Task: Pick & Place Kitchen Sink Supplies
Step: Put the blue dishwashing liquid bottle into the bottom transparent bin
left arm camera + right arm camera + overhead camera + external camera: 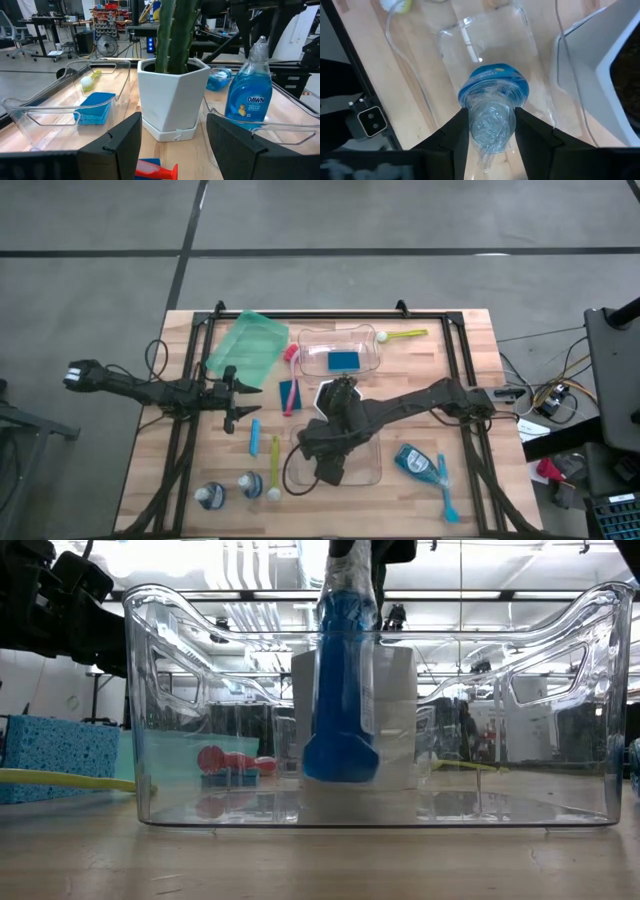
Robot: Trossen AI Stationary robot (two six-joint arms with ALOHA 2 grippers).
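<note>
A wooden worktop (420, 380) is carrying bins. The right gripper (490, 132) is grasping a bottle (492, 92) inside the near bin (180, 710); the left gripper (172, 145), fingers spread, is facing a white pot (175, 97).

floor (400, 215): grey concrete | desks (47, 20), fan (105, 46) behind | ceiling lights

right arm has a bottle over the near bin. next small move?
Probably lower a little, then finish opening. The right gripper holds the bottle upright inside the clear bin, but its base appears to hang above the bin floor. Letting go now may tip it. The left gripper waits, open.
</note>
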